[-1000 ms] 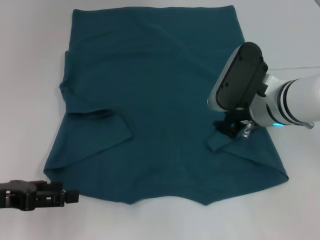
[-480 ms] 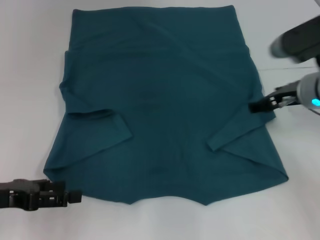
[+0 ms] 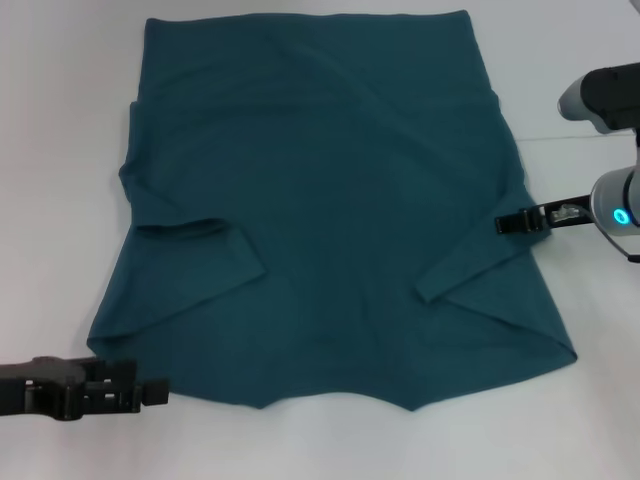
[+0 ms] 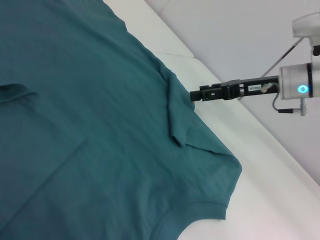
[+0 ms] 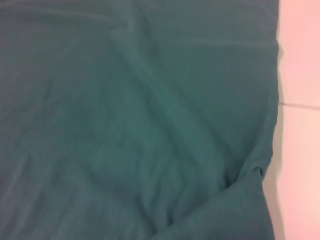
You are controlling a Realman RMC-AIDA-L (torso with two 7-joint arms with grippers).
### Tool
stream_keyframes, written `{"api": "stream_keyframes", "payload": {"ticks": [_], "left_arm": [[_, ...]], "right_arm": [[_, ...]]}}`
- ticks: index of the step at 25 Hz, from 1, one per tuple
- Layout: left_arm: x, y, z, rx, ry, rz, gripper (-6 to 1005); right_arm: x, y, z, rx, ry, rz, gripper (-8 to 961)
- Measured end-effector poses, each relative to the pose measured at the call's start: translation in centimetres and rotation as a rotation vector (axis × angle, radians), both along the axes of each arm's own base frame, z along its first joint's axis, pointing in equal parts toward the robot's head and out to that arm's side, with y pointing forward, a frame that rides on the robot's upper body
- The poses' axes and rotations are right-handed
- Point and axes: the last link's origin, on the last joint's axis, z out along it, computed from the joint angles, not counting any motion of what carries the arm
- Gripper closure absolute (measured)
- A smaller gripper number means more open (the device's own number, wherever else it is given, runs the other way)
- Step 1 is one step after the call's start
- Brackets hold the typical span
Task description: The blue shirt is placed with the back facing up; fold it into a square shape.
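Right hand [image 3: 503, 225] at blue shirt [image 3: 320, 200] edge

Finding no readable text, label, brand, number or sign anywhere: not on the blue shirt [image 3: 320, 200], not on the table [image 3: 60, 120], not on either arm.
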Motion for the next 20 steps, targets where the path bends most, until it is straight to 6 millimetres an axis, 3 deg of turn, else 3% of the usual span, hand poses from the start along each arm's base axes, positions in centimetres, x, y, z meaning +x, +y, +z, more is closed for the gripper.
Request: {"api": "stream_keyframes", "payload": {"ticks": [20], "left_arm": [[0.1, 0.0, -0.3, -0.007, -0.004, 0.002, 96]], "right_arm": [[2.8, 0.2, -0.9, 0.108, -0.003, -0.036, 80]]}}
